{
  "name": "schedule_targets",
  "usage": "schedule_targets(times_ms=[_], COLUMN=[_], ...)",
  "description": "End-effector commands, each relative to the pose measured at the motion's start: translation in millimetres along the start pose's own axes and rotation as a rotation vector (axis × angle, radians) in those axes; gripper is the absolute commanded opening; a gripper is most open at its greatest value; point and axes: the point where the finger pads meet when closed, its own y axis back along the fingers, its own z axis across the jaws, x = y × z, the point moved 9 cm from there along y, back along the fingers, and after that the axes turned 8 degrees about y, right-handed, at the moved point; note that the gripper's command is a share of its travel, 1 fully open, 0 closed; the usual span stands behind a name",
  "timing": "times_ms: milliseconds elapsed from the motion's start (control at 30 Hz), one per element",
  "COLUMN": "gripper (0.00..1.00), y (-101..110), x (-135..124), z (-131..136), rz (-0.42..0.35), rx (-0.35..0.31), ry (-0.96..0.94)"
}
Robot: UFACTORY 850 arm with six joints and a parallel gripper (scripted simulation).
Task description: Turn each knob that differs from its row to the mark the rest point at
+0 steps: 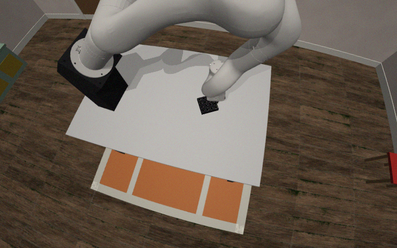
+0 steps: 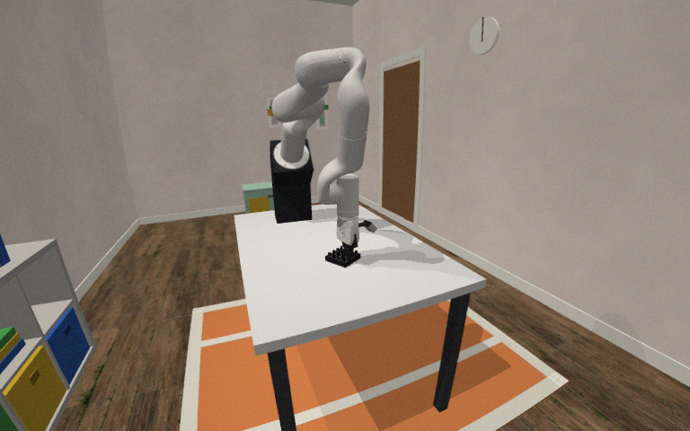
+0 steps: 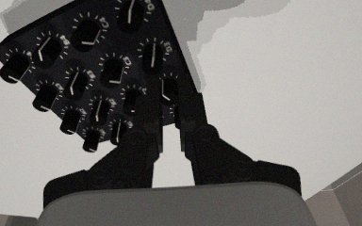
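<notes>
The black knob box (image 1: 208, 110) (image 2: 335, 259) (image 3: 61, 71) sits on the table, its knobs in rows with white lines and rings of marks. In the wrist view row D runs down the box's right side. My gripper (image 2: 349, 248) (image 3: 169, 90) reaches down over this side. It is shut on what looks like knob D2 (image 3: 171, 88), whose white line shows between the fingers. Knob D3 (image 3: 152, 57) stands just above, clear of the fingers. Knob D1 is mostly hidden behind the right finger, and the left finger hides C1. The socket is not visible.
The white table (image 1: 164, 117) (image 2: 300, 294) carries the box well inside its edges. The arm's black pedestal (image 1: 96, 93) (image 2: 292, 195) stands at the far end. Neighbouring knobs, such as C2 (image 3: 133, 100), stand close to the left finger.
</notes>
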Motion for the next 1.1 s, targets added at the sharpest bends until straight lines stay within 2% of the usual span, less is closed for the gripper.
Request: schedule_targets(times_ms=[0,400,1067], gripper=[0.08,0.08,0.08], y=[0.3,0.3,0.3], x=[0.0,0.0,0.0], z=[0.3,0.3,0.3], rz=[0.000,0.000,0.000], rx=[-0.001,-0.001,-0.001], ry=[-0.024,-0.167,-0.620])
